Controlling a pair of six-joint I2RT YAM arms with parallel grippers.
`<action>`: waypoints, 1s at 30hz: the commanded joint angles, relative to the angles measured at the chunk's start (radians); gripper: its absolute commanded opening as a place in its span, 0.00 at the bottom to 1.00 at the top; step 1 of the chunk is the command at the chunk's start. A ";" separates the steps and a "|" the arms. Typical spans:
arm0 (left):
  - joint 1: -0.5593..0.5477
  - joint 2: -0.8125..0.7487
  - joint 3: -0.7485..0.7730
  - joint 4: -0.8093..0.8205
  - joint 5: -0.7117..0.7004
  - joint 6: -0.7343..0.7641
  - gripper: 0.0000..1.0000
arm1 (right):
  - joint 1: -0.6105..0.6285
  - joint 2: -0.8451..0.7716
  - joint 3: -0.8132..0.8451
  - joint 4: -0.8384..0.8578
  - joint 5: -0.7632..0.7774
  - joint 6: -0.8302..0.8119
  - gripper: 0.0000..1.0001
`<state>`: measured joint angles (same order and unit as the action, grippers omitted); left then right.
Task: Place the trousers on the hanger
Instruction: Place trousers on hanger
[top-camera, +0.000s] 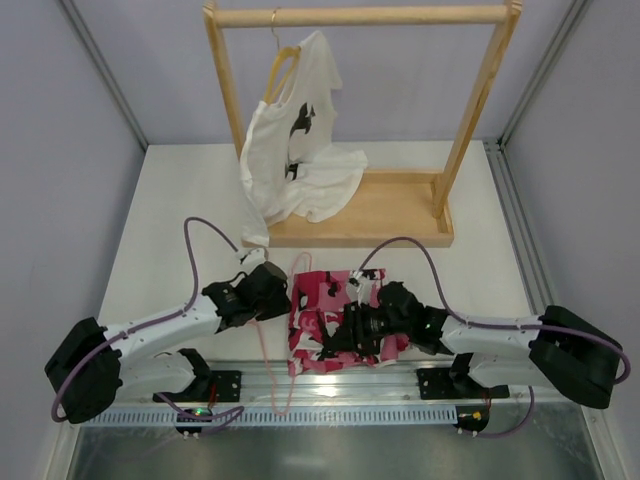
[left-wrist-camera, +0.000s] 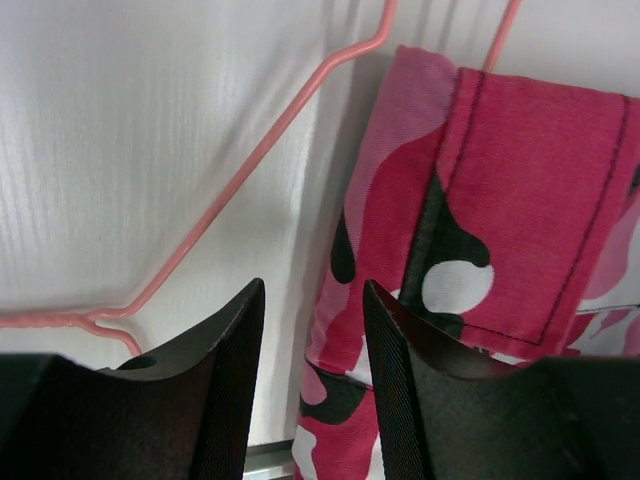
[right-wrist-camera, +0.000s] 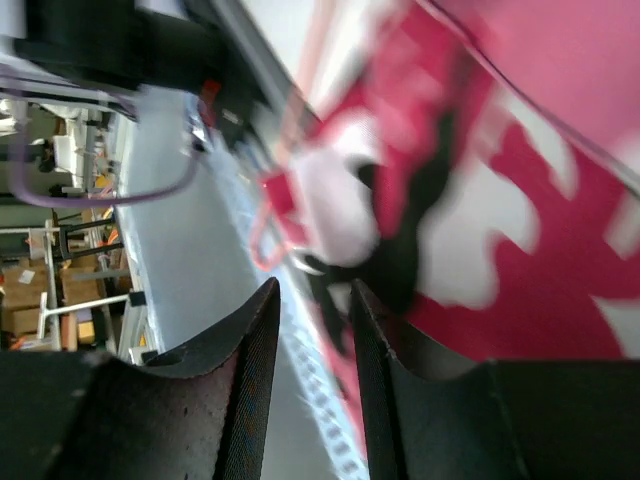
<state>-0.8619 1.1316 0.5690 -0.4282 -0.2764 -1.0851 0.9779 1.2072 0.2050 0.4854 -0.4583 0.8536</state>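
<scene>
White table (top-camera: 180, 200) carries the trousers (top-camera: 325, 310), a soft, limp heap, probably best pinched at a stitched edge. Just left of them lies the hanger (left-wrist-camera: 250, 170), where the left gripper (left-wrist-camera: 312, 300) hovers, jaws apart. Atop them sits the right gripper (right-wrist-camera: 313, 300); blur hides whether it grips.

Before me: one pair of camouflage trousers (top-camera: 335, 320), one pink wire hanger (left-wrist-camera: 250, 165), one wooden hanger (top-camera: 283, 62), one white T-shirt (top-camera: 300, 150), one wooden rack (top-camera: 380, 15); my left gripper (left-wrist-camera: 310, 295) and right gripper (right-wrist-camera: 313, 295) make two.
</scene>
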 joint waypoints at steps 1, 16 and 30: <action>0.004 -0.029 0.072 0.037 0.037 0.054 0.45 | 0.024 -0.130 0.177 -0.195 0.035 -0.106 0.38; 0.018 0.210 0.088 0.264 0.123 0.090 0.43 | 0.168 0.393 0.085 0.263 0.047 -0.022 0.37; 0.146 0.238 0.111 0.161 0.043 0.074 0.41 | 0.183 0.013 0.099 -0.327 0.377 -0.071 0.37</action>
<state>-0.7383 1.3651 0.6621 -0.2035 -0.1303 -1.0214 1.1633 1.2976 0.3103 0.3515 -0.2417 0.7895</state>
